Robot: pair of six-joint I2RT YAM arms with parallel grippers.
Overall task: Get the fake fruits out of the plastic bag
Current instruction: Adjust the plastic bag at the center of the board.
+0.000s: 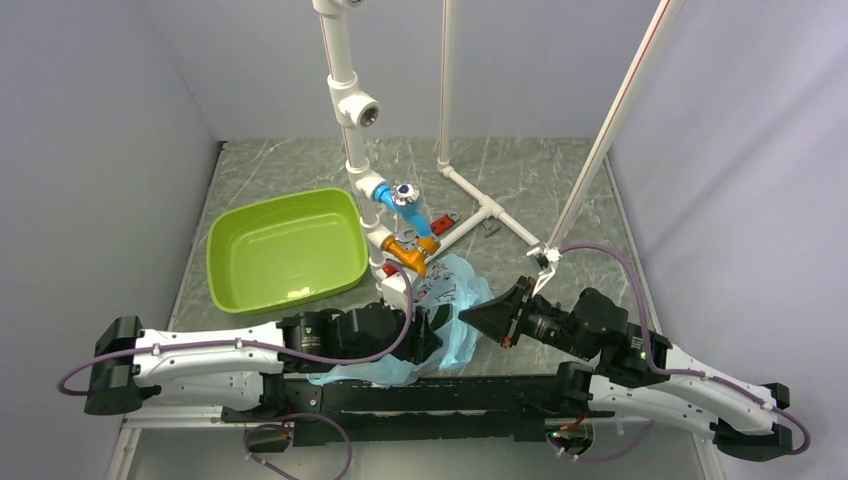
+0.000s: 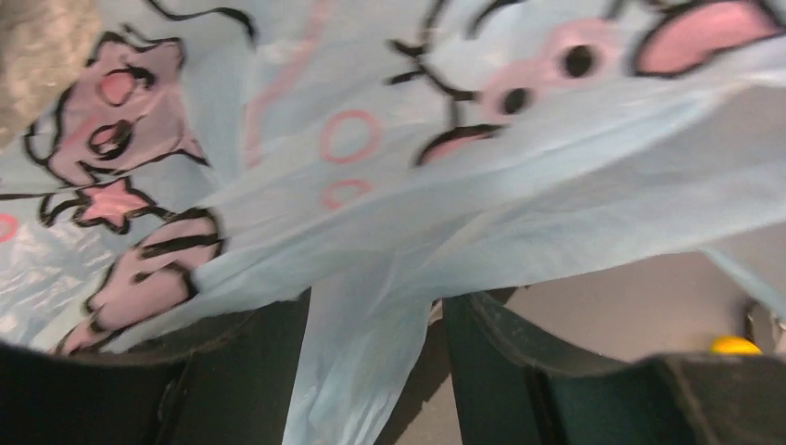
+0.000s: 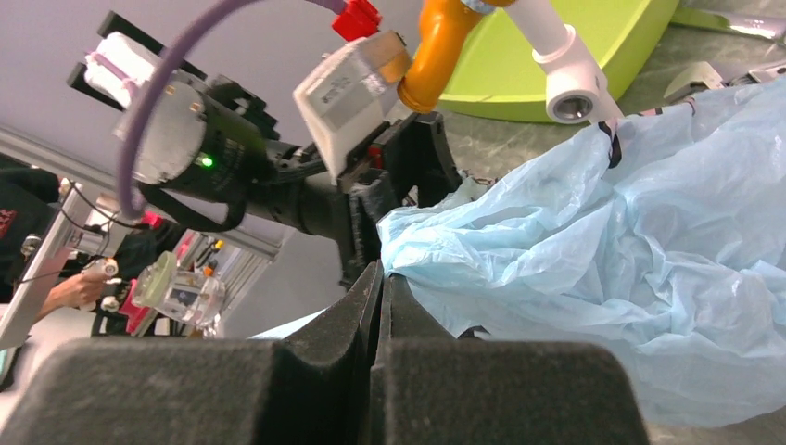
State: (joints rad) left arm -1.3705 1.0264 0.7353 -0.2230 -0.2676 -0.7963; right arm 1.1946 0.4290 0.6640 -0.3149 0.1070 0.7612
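Plastic bag: The light-blue plastic bag (image 1: 455,295) sits at the near middle of the table (image 1: 530,180), bunched up between the two grippers. One end trails down toward the black rail (image 1: 440,395) at the near edge.
Left gripper: The left gripper (image 1: 428,335) comes in from the left. In its own camera, a bunched strip of bag runs between its two dark fingers (image 2: 250,371) and fills the gap, but it is not holding the bag yet.
Right gripper: The right gripper (image 1: 478,318) comes in from the right. Its jaws are squeezed together with only a thin line between them. The bag's edge sits right at their tips and looks pinched there.
Fake fruits: Hidden; no view shows them.
Far edge of the bag: The white pipe stand (image 1: 352,100) is just behind the bag. Its orange joint (image 1: 410,255) hangs over the bag's far edge, so it is tight there.
Left side: The green tub (image 1: 285,250) sits just beside the pipe stand, behind the left arm.
Right side: A slanted rod (image 1: 610,130) comes down to the table near the right gripper, just behind it.
Open room: Bare grey table shows at the back and at the far right, past the pipes that lie on it.
Walls: Grey walls (image 1: 100,150) close in the table on the left, back and right.
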